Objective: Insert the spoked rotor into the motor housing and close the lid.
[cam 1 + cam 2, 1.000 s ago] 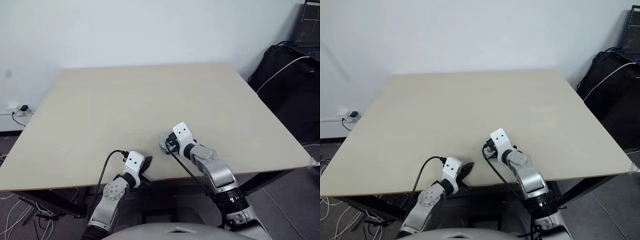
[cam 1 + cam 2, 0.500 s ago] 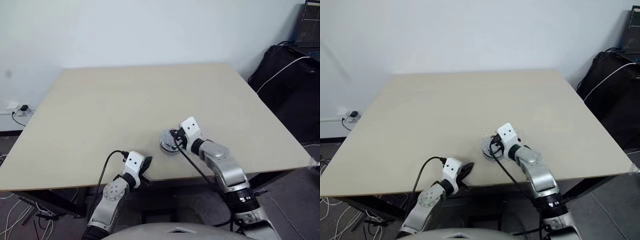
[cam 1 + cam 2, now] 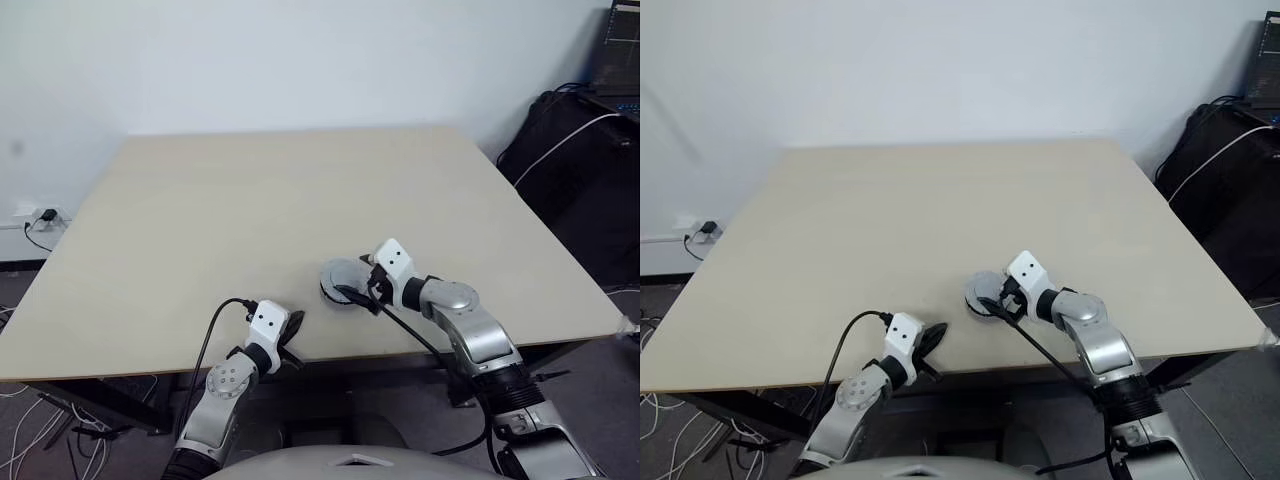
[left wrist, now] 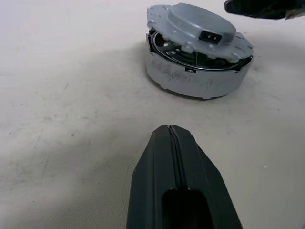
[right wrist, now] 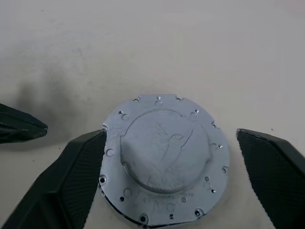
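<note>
Now lid (image 5: 164,157) smooth grey, raised centre.

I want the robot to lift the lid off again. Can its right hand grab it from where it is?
Probably yes. The right gripper hangs just above the lid, fingers spread on both sides, nothing between them.

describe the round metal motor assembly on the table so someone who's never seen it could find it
On the pale wooden table, look near the front edge. There sits the round silver-grey metal motor assembly, a squat puck between the open right tool's fingers. Its smooth, raised-centre lid has small holes around its rim.
</note>
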You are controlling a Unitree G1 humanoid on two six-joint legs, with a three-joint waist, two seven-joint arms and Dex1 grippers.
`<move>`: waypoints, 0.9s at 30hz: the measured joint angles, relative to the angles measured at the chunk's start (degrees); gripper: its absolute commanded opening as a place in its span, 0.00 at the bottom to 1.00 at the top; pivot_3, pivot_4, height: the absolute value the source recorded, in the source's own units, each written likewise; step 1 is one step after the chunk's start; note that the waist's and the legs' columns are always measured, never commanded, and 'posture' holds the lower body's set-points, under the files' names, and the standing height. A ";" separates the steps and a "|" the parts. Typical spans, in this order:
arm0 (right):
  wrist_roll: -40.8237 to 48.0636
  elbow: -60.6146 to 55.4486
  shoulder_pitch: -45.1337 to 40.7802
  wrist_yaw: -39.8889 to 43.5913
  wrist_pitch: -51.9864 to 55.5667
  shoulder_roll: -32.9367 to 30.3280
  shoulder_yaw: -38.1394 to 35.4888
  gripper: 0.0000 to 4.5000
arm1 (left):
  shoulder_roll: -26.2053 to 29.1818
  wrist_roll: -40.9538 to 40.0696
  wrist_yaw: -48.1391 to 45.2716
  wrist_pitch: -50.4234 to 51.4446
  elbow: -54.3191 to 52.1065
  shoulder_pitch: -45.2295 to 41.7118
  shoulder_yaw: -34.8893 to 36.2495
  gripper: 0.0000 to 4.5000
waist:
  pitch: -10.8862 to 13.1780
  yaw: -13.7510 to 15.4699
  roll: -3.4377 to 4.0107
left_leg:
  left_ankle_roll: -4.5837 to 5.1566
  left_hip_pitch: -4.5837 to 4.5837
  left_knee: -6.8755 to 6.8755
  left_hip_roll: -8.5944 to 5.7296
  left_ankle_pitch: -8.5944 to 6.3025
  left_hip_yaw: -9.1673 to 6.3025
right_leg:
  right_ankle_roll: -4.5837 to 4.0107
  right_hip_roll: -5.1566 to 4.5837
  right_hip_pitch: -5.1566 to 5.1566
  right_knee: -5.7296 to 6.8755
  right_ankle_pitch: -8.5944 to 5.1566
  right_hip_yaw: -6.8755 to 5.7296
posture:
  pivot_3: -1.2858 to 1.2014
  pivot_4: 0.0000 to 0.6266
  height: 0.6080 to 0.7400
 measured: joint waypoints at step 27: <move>-2.44 14.28 -6.37 -0.57 -4.01 4.25 2.53 0.72 | -0.07 0.01 1.16 -0.23 0.00 1.10 0.22 0.00 | -0.03 -0.02 0.05 | -0.01 0.02 0.01 -0.01 0.00 0.01 | -0.03 0.00 -0.01 0.04 0.02 0.04 | 0.52 0.00 1.00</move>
